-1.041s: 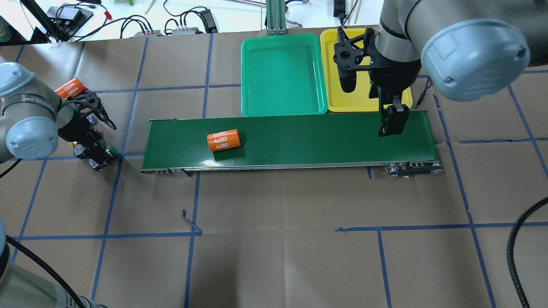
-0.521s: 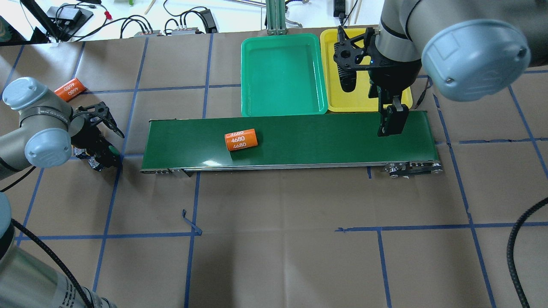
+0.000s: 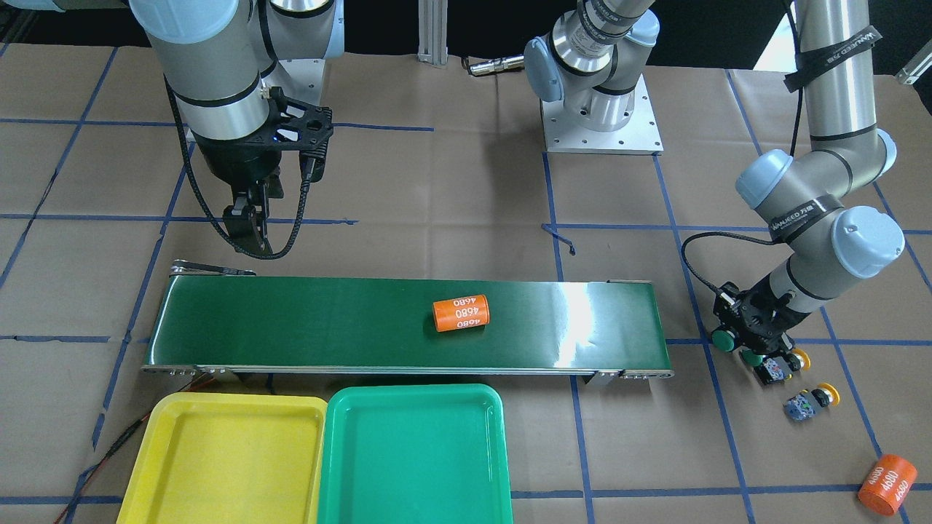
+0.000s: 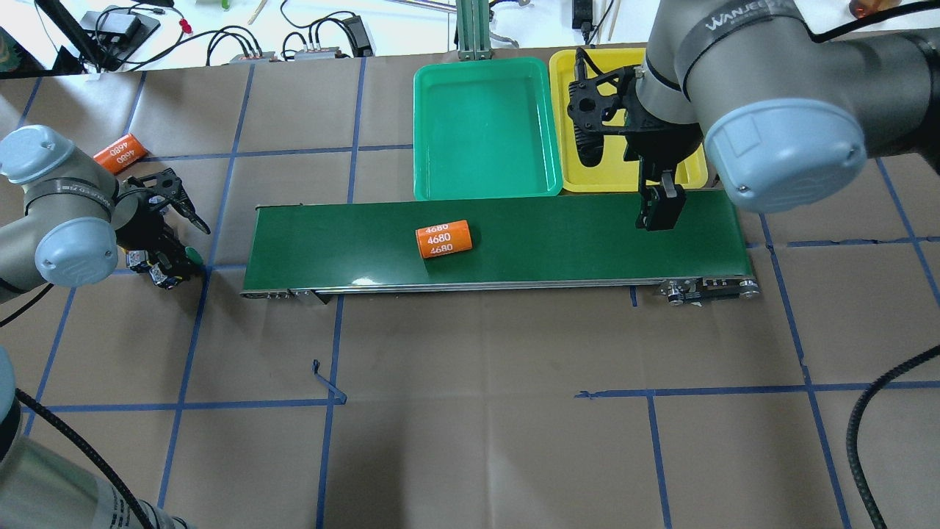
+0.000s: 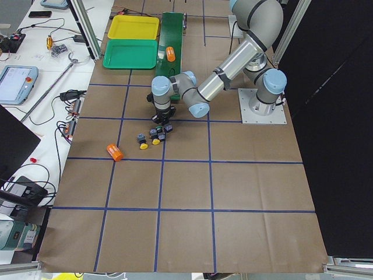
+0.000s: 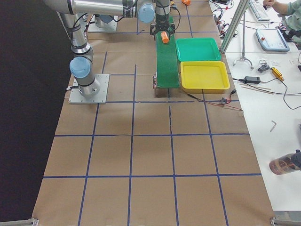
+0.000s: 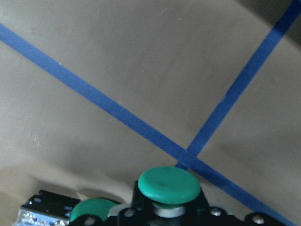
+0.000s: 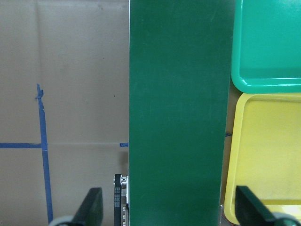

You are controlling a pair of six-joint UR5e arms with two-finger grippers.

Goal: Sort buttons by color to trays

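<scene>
Just off the conveyor belt's left end, across a strip of bare paper, your left gripper crouches low with its fingers clamped on a green button. A second green button and two yellow buttons lie beyond it. The green tray and yellow tray sit along the belt's far edge. Your right gripper hangs over the belt's other end, fingers spread wide. An orange cylinder lies mid-belt.

Left pincer, tips hidden under its own body, perhaps gripping green button, cropped at bottom edge
</scene>
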